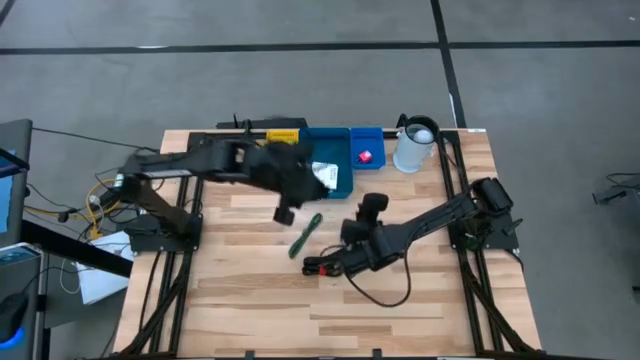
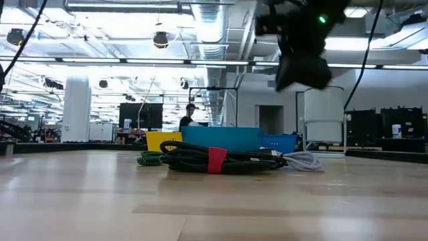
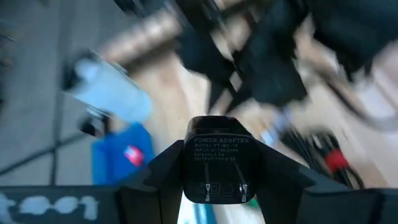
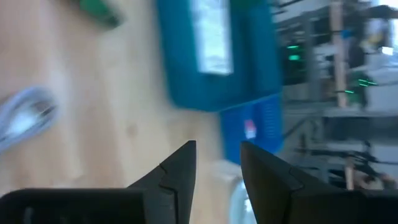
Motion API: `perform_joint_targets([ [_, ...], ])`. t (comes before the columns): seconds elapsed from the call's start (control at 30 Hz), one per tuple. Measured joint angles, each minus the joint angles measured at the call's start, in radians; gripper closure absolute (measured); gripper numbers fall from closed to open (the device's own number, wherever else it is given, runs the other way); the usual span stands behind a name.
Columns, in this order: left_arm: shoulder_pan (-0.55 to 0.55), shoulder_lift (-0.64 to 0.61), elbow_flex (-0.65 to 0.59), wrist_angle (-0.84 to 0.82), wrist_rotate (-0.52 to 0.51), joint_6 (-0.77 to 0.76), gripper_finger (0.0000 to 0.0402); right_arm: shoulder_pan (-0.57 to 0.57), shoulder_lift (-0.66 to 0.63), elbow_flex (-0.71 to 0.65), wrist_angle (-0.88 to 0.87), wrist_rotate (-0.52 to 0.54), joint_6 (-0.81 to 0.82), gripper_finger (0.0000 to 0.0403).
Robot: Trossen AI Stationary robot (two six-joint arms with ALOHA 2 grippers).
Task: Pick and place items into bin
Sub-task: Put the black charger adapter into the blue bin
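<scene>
the left gripper (image 3: 214, 186) is clamped on a black power adapter (image 3: 216, 167), its label legible only in the left wrist view, just near of the blue bin (image 1: 335, 182) holding a white packet (image 1: 325, 174). the right gripper (image 4: 217, 165) stands part open, empty, above the black-and-red cable (image 1: 322, 266); the green cable (image 1: 305, 235) lies between the arms. the low view shows the cable's red strap (image 2: 217, 160).

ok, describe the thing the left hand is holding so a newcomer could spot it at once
Start at the wooden table and find the teal bin at its far edge. Just in front of it hangs the left hand, shut on a small black power adapter. Unlike the green cable and the black cable bundle lying on the wood, it is a boxy block with white print and two metal prongs.
</scene>
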Motion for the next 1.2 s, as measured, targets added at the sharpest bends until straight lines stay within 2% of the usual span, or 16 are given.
perform_joint_targets([
  [0.27, 0.05, -0.142, 0.002, 0.188, 0.038, -0.118, 0.0258, -0.026, -0.025, 0.153, -0.226, 0.287, 0.239, 0.0285],
  [0.47, 0.061, -0.177, 0.002, 0.216, 0.046, -0.184, 0.0255, 0.027, -0.159, 0.144, -0.281, 0.554, 0.48, 0.0285],
  [0.53, 0.061, -0.177, 0.002, 0.223, 0.047, -0.196, 0.0257, 0.062, -0.214, 0.119, -0.277, 0.612, 0.523, 0.0285],
  [0.73, 0.061, -0.176, -0.057, 0.284, 0.055, -0.196, 0.0259, 0.149, -0.375, 0.015, -0.258, 0.617, 0.625, 0.0296],
  [0.83, 0.061, -0.176, -0.095, 0.322, 0.056, -0.191, 0.0256, 0.2, -0.461, -0.069, -0.196, 0.616, 0.682, 0.0313],
  [1.0, 0.061, -0.176, -0.155, 0.385, 0.086, -0.19, 0.0258, 0.277, -0.618, -0.226, 0.03, 0.616, 0.712, 0.0347],
  [1.2, 0.061, -0.171, -0.17, 0.42, 0.09, -0.19, 0.0254, 0.306, -0.759, -0.442, 0.388, 0.594, 0.712, 0.0386],
])
